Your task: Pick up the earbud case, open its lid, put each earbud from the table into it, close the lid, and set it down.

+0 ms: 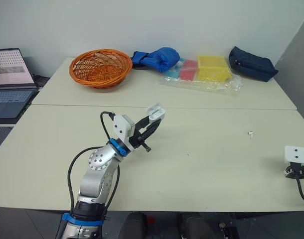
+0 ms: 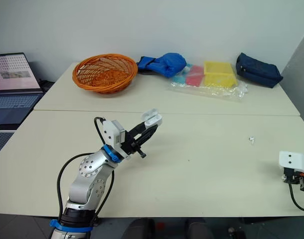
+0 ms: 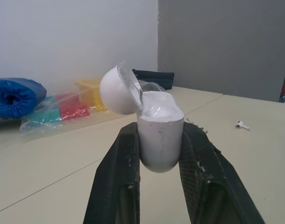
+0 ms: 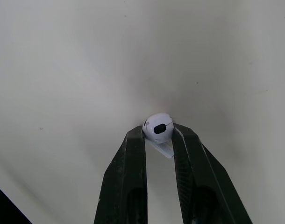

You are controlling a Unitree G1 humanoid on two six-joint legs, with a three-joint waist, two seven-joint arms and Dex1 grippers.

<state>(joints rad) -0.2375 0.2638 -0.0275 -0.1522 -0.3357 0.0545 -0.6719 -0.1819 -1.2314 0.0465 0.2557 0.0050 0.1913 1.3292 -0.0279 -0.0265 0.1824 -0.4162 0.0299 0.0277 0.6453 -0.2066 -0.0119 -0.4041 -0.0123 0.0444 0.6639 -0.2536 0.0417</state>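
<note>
Left gripper (image 3: pixel 161 129) jaws clamp the case (image 1: pixel 155 112) by its lower body, raised above the table (image 1: pixel 217 164), lid (image 3: pixel 118 89) open. Case: one; likely light, rigid, slippery; grip its sides. Earbuds: two, tiny, easily dropped. Right gripper (image 4: pixel 159 134) jaws pinch one earbud (image 4: pixel 158 129); the second earbud (image 1: pixel 250 134) lies on the table, well apart.

Tables: two pale cream tops (image 1: pixel 202 164) pushed edge to edge, with a seam running across between them.
Far top, left: orange wicker basket (image 1: pixel 100 67).
Far top, middle: blue boxing glove (image 1: pixel 157 58), just beside a clear plastic bag (image 1: pixel 204 83) with yellow, red and teal pieces.
Far top, right: dark blue pouch (image 1: pixel 252 63).
Near top, right: one small white earbud (image 1: pixel 250 134), well apart from the rest.
</note>
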